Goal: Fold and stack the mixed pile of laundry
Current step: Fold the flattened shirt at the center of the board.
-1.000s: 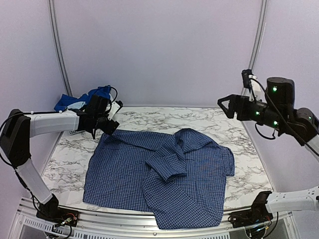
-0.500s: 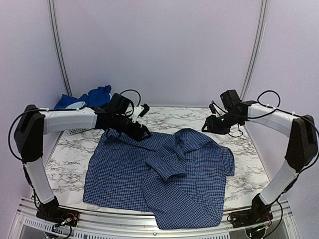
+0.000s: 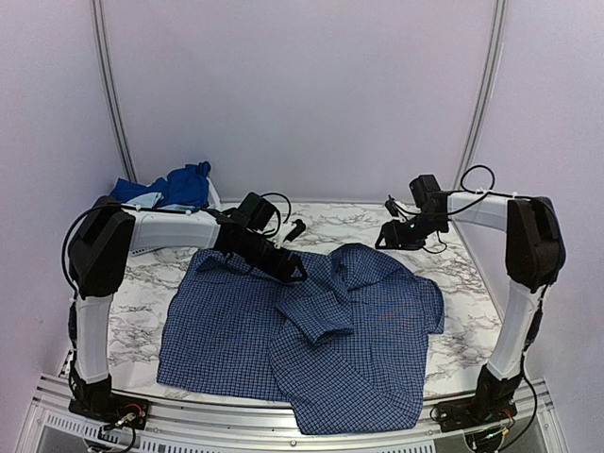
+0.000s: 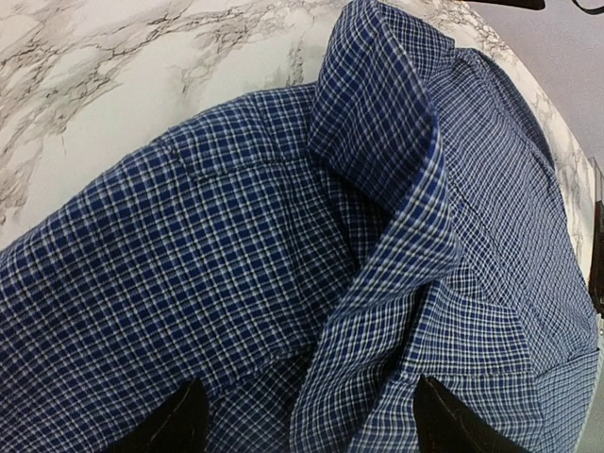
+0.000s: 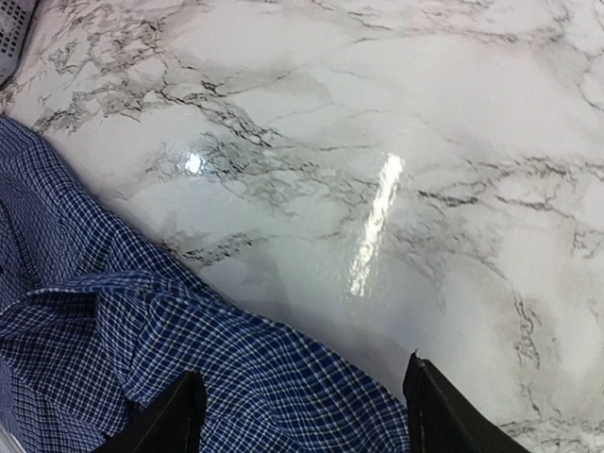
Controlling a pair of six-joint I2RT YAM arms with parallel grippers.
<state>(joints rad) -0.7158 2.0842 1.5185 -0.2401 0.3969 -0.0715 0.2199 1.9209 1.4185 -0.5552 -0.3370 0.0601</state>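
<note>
You've got pale lilac walls [image 3: 302,94] all round, metal posts [image 3: 110,94] at back corners, white marble-look tabletop [image 3: 132,311] w/ grey veins, metal rail [image 3: 236,416] at near edge. Bright glare streak [image 5: 373,226] on the top.

The basket [image 5: 11,38] is only a sliver, cut off at the corner of the right wrist view. Both wrist views crop their fingers [image 4: 179,427] at the bottom edge. The shirt [image 4: 236,283] runs out of frame there too.

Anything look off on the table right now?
The checked shirt isn't flat: one sleeve lies folded across its front, and the collar stands bunched up at the far side. No damage or spill visible.
</note>
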